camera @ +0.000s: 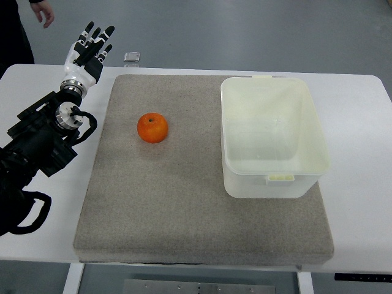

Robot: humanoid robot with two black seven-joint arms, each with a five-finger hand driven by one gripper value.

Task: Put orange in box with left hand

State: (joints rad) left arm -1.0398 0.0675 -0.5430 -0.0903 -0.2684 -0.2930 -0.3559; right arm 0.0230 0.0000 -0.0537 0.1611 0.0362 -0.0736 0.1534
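A grey felt mat [202,233] covers most of the white table [361,184], apparently laid there to keep round fruit from rolling. The robot's black left arm [37,147] enters from the near left edge and runs up along the mat's left side to the left hand [90,49], which hangs over the table's far left corner with its fingers [92,30] spread and straight, holding nothing. The orange [152,128] sits on the mat nearer than the hand and to its right, well apart from it and untouched. Farther right of the hand, across open mat, stands the pale plastic box [272,138], lidless and empty, its open mouth ready to take the fruit. A small clear object [132,58] shows just right of the hand, beyond the table's far edge; what it is cannot be made out. Past the hand, at the far left, a person's hand [43,11] and dark clothing show. The right arm is out of shot. The task appears not yet begun: the hand must come nearer and rightward to grasp the orange.
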